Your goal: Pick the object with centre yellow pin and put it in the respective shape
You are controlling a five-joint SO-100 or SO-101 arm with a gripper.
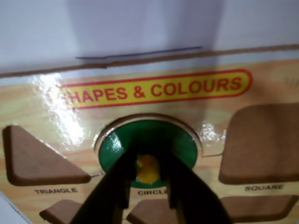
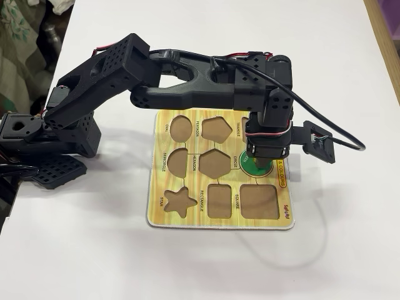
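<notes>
The object with centre yellow pin is a green disc (image 1: 182, 144) with a yellow knob (image 1: 148, 169). In the wrist view it lies in the round cutout (image 1: 140, 117) labelled "CIRCLE" on the yellow wood-grain board (image 1: 210, 116). My gripper (image 1: 148, 161) comes in from the bottom edge, and its two black fingers press against both sides of the knob. In the fixed view the gripper (image 2: 261, 164) points straight down over the green disc (image 2: 255, 170) near the board's (image 2: 187, 215) right edge. The fingers hide most of the disc there.
Empty brown cutouts flank the circle: triangle (image 1: 37, 158) on the left and square (image 1: 261, 144) on the right, with more below. The board lies on a white table (image 2: 344, 75). A black cable (image 2: 340, 142) loops out to the right of the wrist.
</notes>
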